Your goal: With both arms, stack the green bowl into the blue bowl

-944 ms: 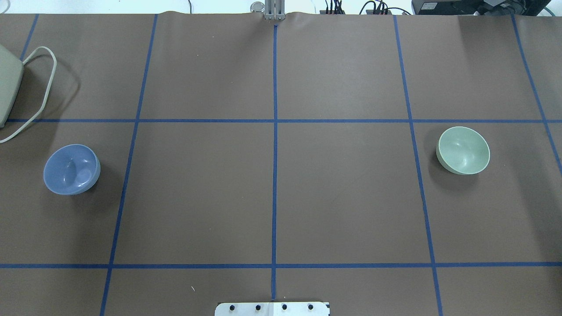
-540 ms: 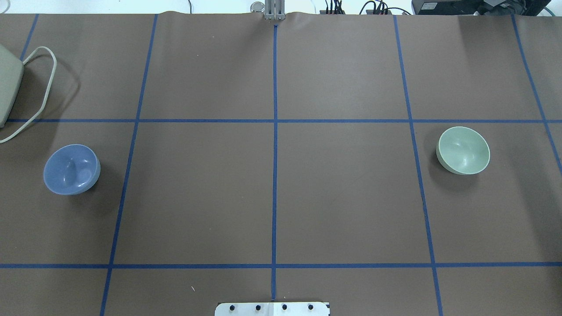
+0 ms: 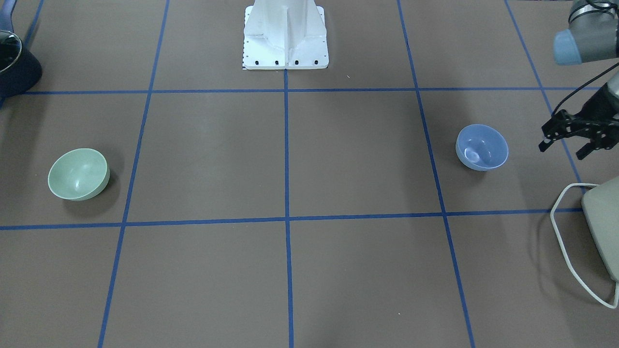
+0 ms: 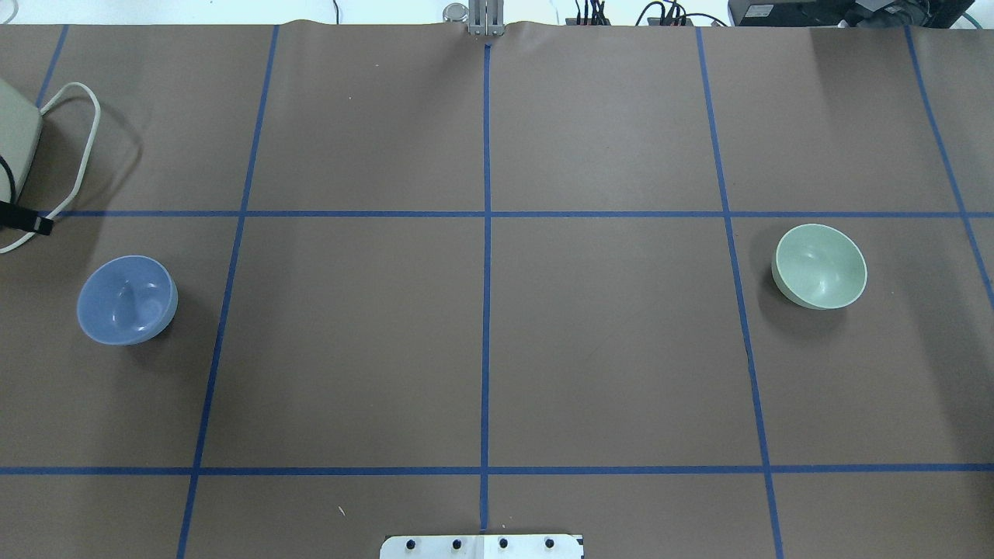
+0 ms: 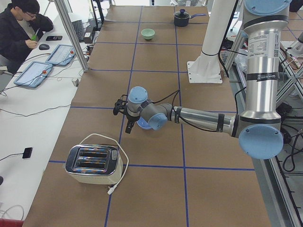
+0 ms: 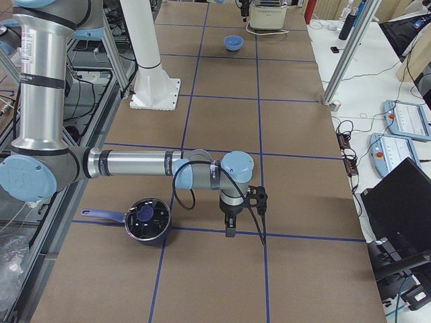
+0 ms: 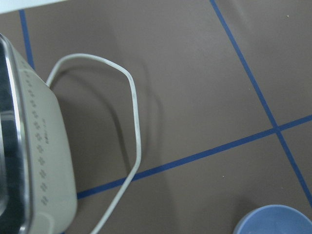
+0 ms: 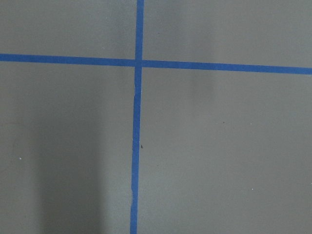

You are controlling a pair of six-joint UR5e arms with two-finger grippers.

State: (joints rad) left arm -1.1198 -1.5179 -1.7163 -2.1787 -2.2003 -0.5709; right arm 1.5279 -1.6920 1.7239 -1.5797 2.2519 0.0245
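Observation:
The blue bowl (image 4: pixel 126 300) stands upright on the table's left side; it also shows in the front view (image 3: pixel 482 147) and at the bottom edge of the left wrist view (image 7: pixel 275 222). The green bowl (image 4: pixel 819 266) stands upright on the right side and shows in the front view (image 3: pixel 77 174) too. My left gripper (image 3: pixel 562 151) is open and empty, hovering a little outward of the blue bowl, apart from it. My right gripper (image 6: pixel 231 229) points down over bare table beside a pot; it is open.
A cream toaster (image 4: pixel 15 147) with a looped white cord (image 7: pixel 131 97) sits at the far left, beyond the left gripper. A dark pot (image 6: pixel 146 219) with a handle stands near the right arm. The white pedestal base (image 3: pixel 285 36) is at the table's robot-side edge.
A black tip of my left gripper has come into the overhead view at its left edge, above the blue bowl. Both bowls have stayed still.

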